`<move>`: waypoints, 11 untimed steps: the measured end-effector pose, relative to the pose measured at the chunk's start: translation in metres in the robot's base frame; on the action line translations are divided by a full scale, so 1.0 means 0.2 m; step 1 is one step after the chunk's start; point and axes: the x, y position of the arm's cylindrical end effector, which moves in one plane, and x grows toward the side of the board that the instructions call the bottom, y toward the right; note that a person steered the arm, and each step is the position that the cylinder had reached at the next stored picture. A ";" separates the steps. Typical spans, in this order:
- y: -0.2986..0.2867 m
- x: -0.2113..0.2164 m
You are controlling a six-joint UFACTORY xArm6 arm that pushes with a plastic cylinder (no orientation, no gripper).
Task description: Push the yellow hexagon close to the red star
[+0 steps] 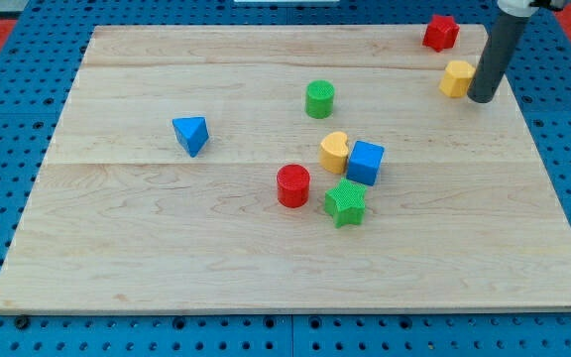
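The yellow hexagon (pixel 456 78) lies near the board's top right. The red star (pixel 441 32) sits a short way above it, near the top edge; a small gap separates the two. My tip (pixel 482 98) is at the hexagon's right side, slightly below it, touching or almost touching it. The dark rod rises from there toward the view's top right corner.
A green cylinder (pixel 319 99) stands above the middle. A blue triangle (pixel 191 135) lies at the left. A cluster at the centre holds a yellow heart (pixel 334 152), a blue cube (pixel 365 163), a red cylinder (pixel 292 185) and a green star (pixel 345 203). The wooden board (pixel 117 258) lies on a blue pegboard.
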 end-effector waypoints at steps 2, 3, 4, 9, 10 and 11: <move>-0.04 -0.05; -0.03 -0.04; -0.02 -0.04; -0.21 -0.05; -0.21 -0.07; -0.21 -0.10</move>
